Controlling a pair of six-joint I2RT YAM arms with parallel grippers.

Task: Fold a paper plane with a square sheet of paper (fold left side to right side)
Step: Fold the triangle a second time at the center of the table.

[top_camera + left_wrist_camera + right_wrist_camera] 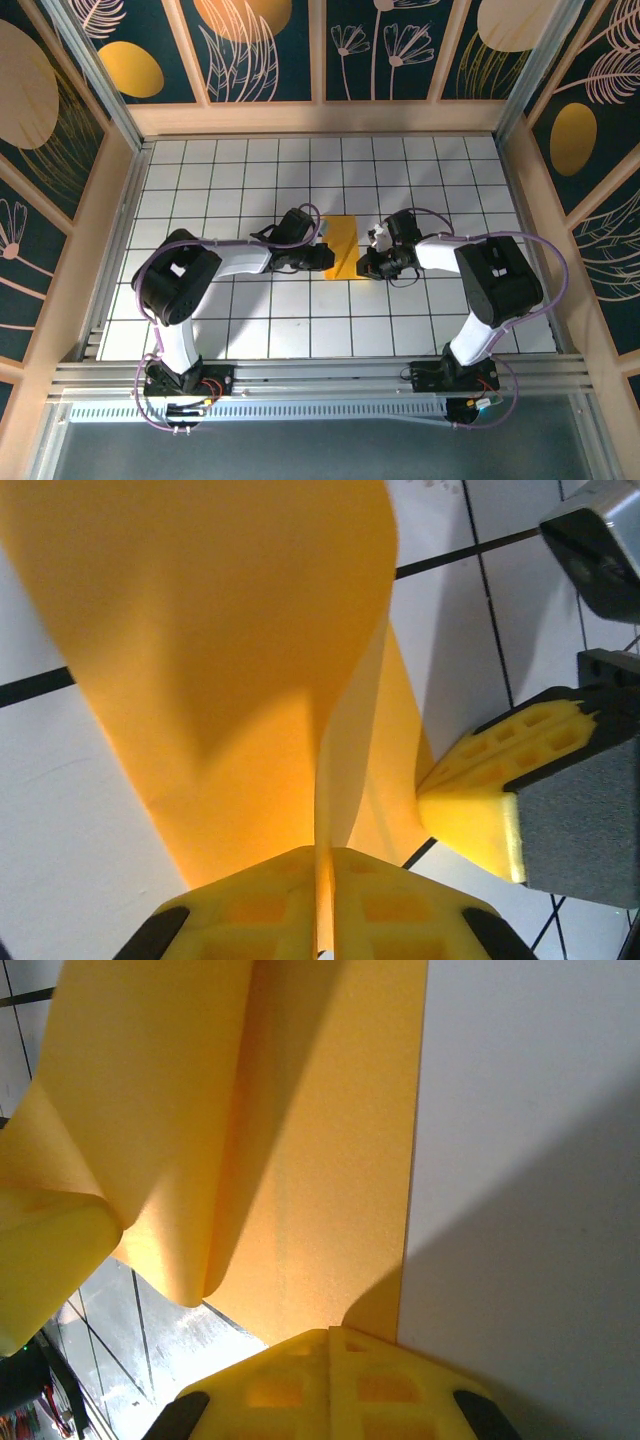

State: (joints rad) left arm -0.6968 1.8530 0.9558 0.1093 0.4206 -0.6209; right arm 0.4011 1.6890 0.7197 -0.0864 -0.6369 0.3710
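As left hand (325,865) pinches paper (220,630), right hand (330,1335) closed, touching

the square sheet of paper (343,243), yellow-orange, lies doubled over on the table (250,330), upper flap bowed.

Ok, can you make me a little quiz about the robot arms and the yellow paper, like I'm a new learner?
1. True or false: the left tool is pinching an edge of the yellow paper between its pads.
2. Fill the gap: the closed tip of the right tool rests against the ____.
3. Pick one. In the top view, the paper lies: A) between the two tools, B) against the far wall, C) beside the left arm's base.

Key: 1 true; 2 paper; 3 A.
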